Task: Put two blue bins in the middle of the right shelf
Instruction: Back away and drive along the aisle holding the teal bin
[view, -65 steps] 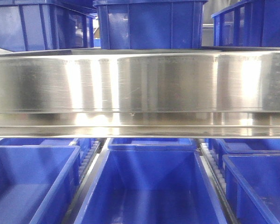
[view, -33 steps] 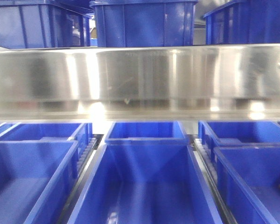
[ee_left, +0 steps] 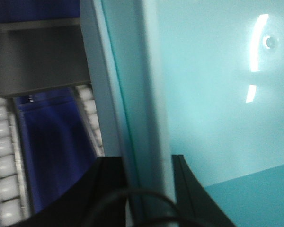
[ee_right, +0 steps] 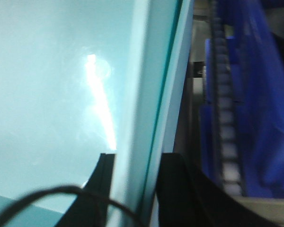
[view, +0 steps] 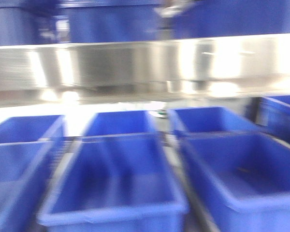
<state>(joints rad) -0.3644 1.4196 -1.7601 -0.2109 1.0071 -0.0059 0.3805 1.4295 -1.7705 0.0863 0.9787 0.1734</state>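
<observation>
A pale aqua bin fills both wrist views; it does not show in the front view. In the left wrist view my left gripper (ee_left: 149, 163) is shut on the bin's left rim (ee_left: 132, 94), one black finger (ee_left: 106, 189) outside and one inside, with the smooth interior (ee_left: 217, 94) to the right. In the right wrist view my right gripper (ee_right: 135, 161) is shut on the bin's right rim (ee_right: 144, 85). A thin dark-teal seam runs along each rim; I cannot tell whether a second bin is nested. The shiny steel shelf rail (view: 135, 65) crosses the blurred front view.
Dark royal-blue crates stand below the rail (view: 116, 188) (view: 232, 169) (view: 19, 159) and above it (view: 111, 21). White roller tracks (ee_left: 2, 165) (ee_right: 225, 118) and dark blue crates (ee_left: 52, 142) (ee_right: 260, 109) lie just outside the bin on both sides.
In the front view the steel rail has risen in the frame and the crates have slid leftward. More of the lower crates shows, and the picture has become blurred.
</observation>
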